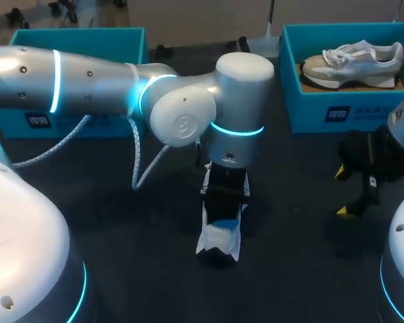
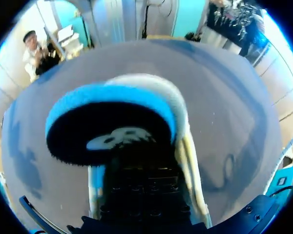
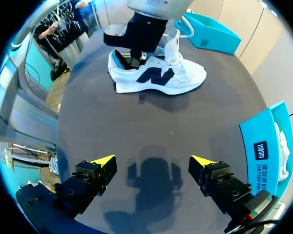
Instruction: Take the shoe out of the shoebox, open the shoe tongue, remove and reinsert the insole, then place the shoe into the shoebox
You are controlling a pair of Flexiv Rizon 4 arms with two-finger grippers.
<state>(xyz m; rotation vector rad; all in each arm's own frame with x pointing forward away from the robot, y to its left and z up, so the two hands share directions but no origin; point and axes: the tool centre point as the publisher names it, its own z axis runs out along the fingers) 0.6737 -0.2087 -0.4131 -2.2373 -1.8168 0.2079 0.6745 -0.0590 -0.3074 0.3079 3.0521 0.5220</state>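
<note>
From overhead: the white shoe (image 1: pixel 219 242) sits out on the bench (image 1: pixel 121 222), well apart from the blue shoebox (image 1: pixel 337 111) at the right. The left gripper (image 1: pixel 223 198) is dipped into its opening, and the right gripper (image 1: pixel 343 192) hangs off to the side.

Left wrist cam stares straight at the blue rim and dark face of the insole. Can't tell how its jaws stand.

Right wrist cam: its own jaws gape wide, holding nothing, with the shoe well ahead.

My worry: nothing pins the shoe, so I reckon tugging the insole drags or tips the whole thing.
</note>
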